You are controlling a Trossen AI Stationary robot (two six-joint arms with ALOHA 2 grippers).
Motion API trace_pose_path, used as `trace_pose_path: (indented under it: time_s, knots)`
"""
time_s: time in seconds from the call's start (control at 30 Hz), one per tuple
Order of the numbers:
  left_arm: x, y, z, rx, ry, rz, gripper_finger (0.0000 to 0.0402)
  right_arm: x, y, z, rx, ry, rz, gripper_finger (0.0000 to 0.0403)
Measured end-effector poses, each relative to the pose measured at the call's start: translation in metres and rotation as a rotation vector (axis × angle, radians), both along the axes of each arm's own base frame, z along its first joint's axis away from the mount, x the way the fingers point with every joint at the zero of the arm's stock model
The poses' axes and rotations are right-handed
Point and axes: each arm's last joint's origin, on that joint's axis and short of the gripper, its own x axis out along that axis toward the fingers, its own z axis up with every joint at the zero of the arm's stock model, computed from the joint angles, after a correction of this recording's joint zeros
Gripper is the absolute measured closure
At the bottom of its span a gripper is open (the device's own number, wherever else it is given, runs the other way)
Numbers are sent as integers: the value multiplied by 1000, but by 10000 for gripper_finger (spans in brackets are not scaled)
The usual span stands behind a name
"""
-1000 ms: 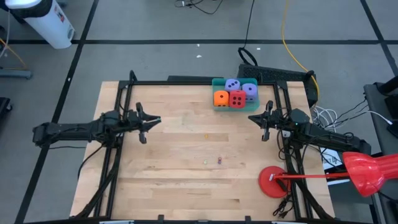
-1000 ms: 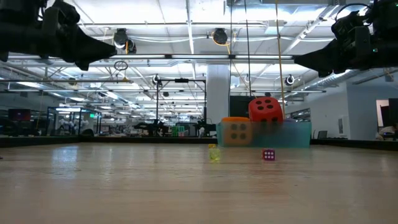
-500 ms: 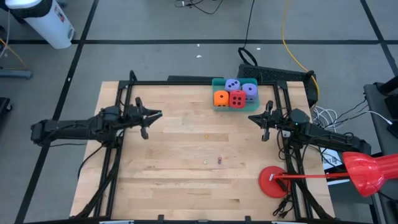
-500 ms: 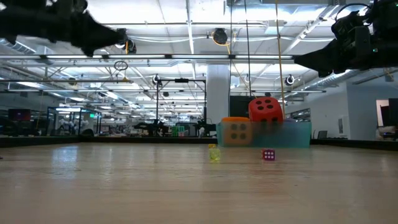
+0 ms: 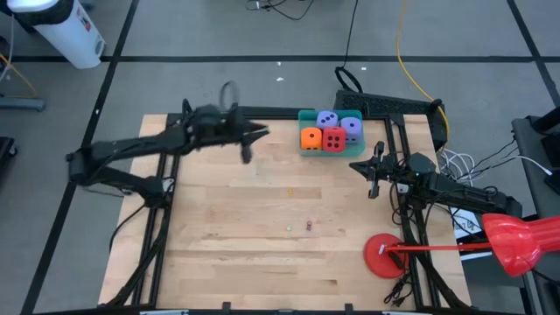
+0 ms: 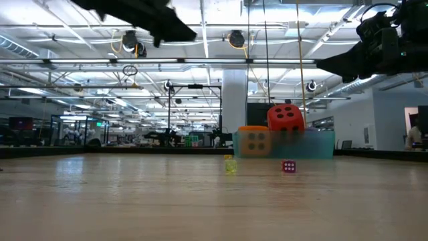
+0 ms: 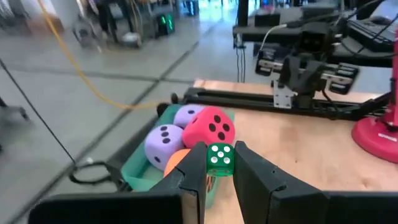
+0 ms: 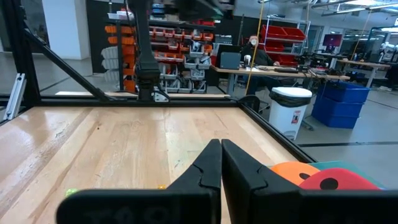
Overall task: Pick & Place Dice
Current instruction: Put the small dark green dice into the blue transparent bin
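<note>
A: High view, big to small: pale wood bench [image 5: 262,227], green plastic tray [image 5: 308,149] at the far edge w/ four soft foam dice [image 5: 333,138], left gripper [image 5: 254,138] up over the far edge.

B: Holding anything?

A: Left wrist view: jaws clamped on a small green die [image 7: 219,158]. Tray lies just ahead of it, toward the right arm's side; right arm's nearer.

B: Right gripper [image 5: 367,171]?

A: Pinched together, empty, near the right edge. Three tiny dice [image 5: 309,226] lie mid-bench.
</note>
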Motion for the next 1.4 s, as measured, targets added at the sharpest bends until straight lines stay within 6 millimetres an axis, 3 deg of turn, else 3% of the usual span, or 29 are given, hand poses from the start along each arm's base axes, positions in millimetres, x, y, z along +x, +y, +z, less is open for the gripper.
trace_pose_path:
  time_s: [0.27, 0.5, 0.73, 0.93, 1.13, 1.4]
  knots:
    - [68, 56, -7, -102, 41, -58, 339, 0, 0, 0, 0, -1, -1, 399]
    - [118, 93, -37, -154, 103, -48, 339, 0, 0, 0, 2, 4, -1, 399]
    - [158, 123, -82, -215, 181, -17, 339, 1, 0, -1, 13, 5, -1, 399]
    - [172, 147, -113, -308, 237, 39, 339, 1, 0, 0, 26, 3, 0, 399]
    - [173, 166, -110, -446, 239, 99, 339, 1, 0, 0, 25, 3, 0, 399]
    - [177, 162, -96, -500, 241, 8, 323, 1, 0, 0, 27, 2, 0, 399]
